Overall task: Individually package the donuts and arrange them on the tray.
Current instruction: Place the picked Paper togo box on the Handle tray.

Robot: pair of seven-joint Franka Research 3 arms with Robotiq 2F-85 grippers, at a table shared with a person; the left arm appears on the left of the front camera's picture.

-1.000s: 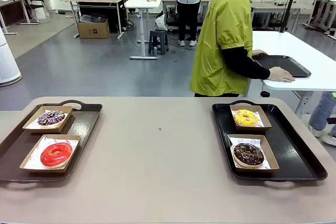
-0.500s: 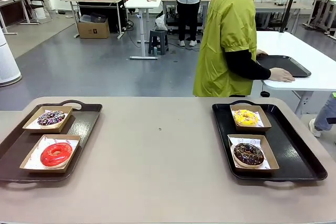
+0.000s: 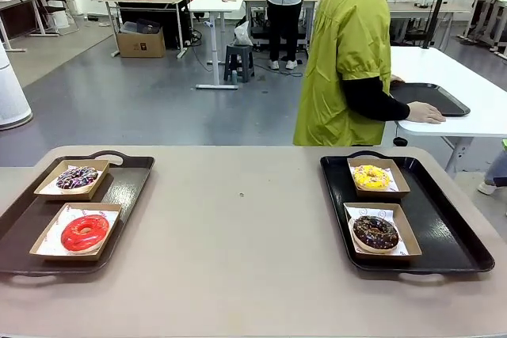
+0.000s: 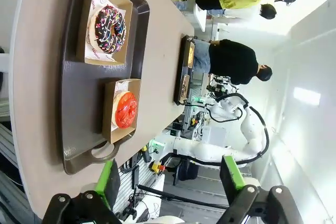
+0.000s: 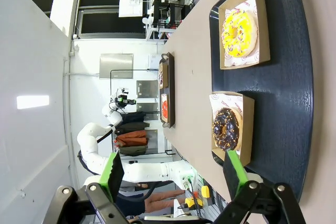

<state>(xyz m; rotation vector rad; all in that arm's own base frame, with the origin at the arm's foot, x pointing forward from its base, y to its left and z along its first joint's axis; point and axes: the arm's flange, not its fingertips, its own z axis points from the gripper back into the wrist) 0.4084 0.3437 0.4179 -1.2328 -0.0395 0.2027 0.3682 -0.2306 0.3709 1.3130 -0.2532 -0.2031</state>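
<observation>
While the table (image 3: pixel 238 275) carries a dark tray at each end, all four donuts sit in shallow cardboard boats, two to a tray. Taking the table's middle as the landmark: well to its left lies the left tray (image 3: pixel 127 187), holding the purple donut (image 3: pixel 77 177) in the far boat and the red donut (image 3: pixel 85 232) in the near boat. Well to the right of the middle lies the right tray (image 3: pixel 444 219), with the yellow donut (image 3: pixel 371 176) in its far boat and the chocolate donut (image 3: pixel 375 232) in its near boat. Each donut rests on printed paper inside its boat, and the boats on one tray stand apart from each other.

The left gripper (image 4: pixel 170 174) hangs clear of the table with its jaws spread wide and nothing between them; the left tray lies off to one side, beyond one green pad. The right gripper (image 5: pixel 173 169) likewise stands wide open and empty, with the chocolate donut's boat just beyond one pad.

Past the table's far edge, right of its middle, a person (image 3: pixel 344 53) in a yellow-green top faces away, one hand (image 3: pixel 424 114) laid on a white table behind, beside another dark tray (image 3: pixel 432 96).
</observation>
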